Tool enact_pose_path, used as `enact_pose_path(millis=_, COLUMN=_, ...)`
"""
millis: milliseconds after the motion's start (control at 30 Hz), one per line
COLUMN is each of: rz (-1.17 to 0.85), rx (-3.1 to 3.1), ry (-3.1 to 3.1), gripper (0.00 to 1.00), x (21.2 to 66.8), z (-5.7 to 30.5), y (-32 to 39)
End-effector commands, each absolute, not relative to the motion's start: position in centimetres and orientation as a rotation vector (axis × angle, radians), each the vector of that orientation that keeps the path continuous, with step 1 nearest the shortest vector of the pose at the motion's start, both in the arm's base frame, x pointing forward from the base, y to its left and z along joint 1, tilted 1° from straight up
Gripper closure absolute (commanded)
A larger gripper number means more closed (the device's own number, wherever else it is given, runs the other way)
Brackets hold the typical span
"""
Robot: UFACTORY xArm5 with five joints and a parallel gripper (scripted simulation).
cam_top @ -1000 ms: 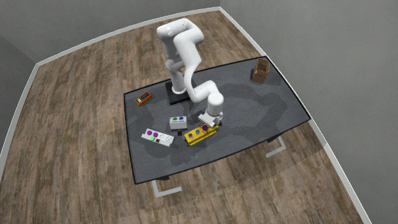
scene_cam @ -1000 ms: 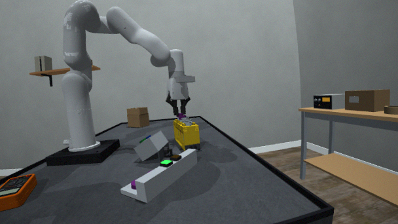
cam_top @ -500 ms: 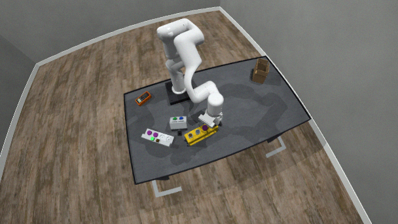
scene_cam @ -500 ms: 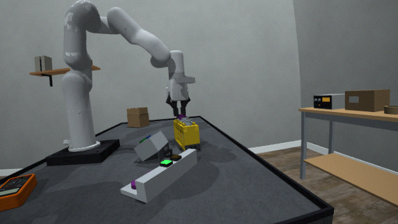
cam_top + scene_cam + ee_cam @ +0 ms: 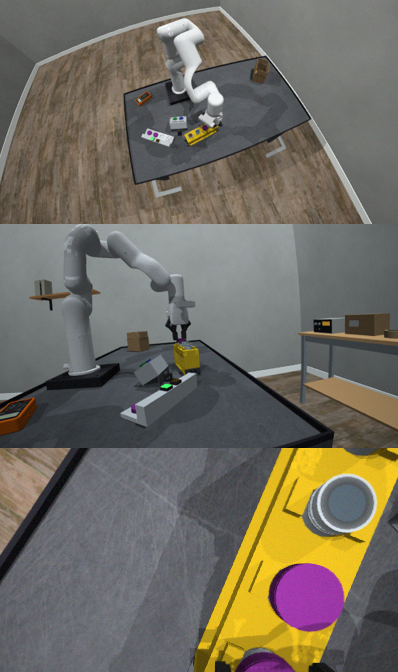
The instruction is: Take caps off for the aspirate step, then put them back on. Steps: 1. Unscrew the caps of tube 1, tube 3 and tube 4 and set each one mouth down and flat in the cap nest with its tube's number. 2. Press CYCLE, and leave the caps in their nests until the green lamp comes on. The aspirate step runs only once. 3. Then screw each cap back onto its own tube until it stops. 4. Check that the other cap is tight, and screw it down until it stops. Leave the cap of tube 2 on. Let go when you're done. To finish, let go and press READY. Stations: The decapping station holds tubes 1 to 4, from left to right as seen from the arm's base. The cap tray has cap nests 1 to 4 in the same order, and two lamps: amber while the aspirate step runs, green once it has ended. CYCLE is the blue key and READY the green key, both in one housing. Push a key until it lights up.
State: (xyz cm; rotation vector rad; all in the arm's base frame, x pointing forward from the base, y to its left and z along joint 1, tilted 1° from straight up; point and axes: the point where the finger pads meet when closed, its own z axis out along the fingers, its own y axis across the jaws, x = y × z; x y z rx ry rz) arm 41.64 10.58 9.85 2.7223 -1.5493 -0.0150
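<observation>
The yellow decapping station (image 5: 200, 132) holds four tubes. In the wrist view the two far tubes (image 5: 344, 503) are uncapped, the tube beside them wears a purple cap (image 5: 307, 596), and the end tube under me wears another purple cap (image 5: 260, 662). My gripper (image 5: 267, 666) straddles that end cap with the fingers slightly apart from it, open. It also shows in the exterior view (image 5: 179, 336) just above the station (image 5: 186, 356). The white cap tray (image 5: 157, 137) holds two purple caps (image 5: 149, 132) (image 5: 155, 134) and its green lamp (image 5: 152, 138) is lit.
The grey key housing (image 5: 178, 122) with the blue and green keys stands between tray and arm base. An orange multimeter (image 5: 143, 98) lies at the table's left, a cardboard box (image 5: 260, 70) at the far right corner. A side table (image 5: 353, 336) stands off to the right.
</observation>
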Motion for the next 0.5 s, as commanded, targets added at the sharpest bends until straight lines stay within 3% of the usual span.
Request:
enact_pose_path(millis=0, rz=-0.02, rx=2.73, ry=-1.554, gripper=0.54, x=41.75, z=9.97, y=10.61)
enact_pose_path(millis=467, rz=-0.02, rx=2.73, ry=-1.554, gripper=0.54, x=41.75, z=9.67, y=10.61)
